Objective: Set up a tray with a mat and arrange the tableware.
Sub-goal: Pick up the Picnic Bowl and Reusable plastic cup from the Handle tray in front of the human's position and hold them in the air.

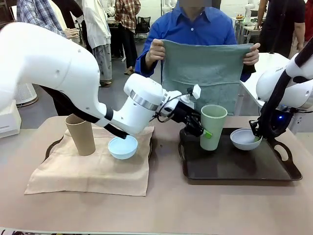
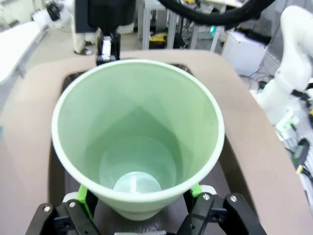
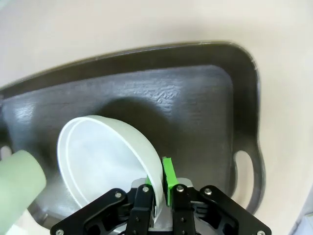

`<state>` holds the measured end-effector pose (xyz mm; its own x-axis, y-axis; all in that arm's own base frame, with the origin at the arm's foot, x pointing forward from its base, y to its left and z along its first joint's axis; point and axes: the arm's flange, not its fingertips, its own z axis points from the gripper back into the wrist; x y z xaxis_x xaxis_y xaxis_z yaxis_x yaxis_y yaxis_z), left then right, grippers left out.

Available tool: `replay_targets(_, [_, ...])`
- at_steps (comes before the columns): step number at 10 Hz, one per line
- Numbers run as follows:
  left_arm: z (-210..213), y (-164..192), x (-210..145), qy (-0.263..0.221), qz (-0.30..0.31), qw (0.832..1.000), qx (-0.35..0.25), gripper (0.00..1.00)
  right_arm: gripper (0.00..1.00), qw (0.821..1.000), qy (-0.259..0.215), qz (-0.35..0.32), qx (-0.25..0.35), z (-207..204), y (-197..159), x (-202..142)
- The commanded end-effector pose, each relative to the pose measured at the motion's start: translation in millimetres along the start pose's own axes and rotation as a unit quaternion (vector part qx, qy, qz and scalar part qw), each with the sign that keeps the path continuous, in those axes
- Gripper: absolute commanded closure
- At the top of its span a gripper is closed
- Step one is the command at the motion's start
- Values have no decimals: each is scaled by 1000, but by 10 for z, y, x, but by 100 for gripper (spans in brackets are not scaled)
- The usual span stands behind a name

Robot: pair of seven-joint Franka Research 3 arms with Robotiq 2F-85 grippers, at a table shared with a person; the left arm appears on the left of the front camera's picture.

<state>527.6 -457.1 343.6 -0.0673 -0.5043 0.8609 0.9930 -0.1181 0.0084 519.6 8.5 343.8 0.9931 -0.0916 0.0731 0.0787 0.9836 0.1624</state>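
Above the tray (image 1: 288, 171), my left tool (image 1: 204, 133) grips the green cup (image 1: 212, 126), jaws wide around its body. My right tool (image 3: 159, 193) pinches the white bowl (image 1: 245, 138) by its rim. Both look light, stiff, slick plastic; I'd grip low.

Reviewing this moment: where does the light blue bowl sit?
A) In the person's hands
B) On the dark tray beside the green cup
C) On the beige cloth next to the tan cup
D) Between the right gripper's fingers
C: the light blue bowl rests on the beige cloth near the tan cup, while the right gripper pinches the white bowl over the dark tray.
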Motion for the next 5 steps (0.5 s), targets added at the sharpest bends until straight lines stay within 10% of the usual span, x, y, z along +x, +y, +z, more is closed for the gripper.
replay_targets(1, [443,-390,362,-12,-10,999,28,100,100,999,-23,23,33,477,-74,-380])
replay_targets(5, [778,-656,816,-5,-33,998,52,100,100,993,-108,24,45,1529,-191,-936])
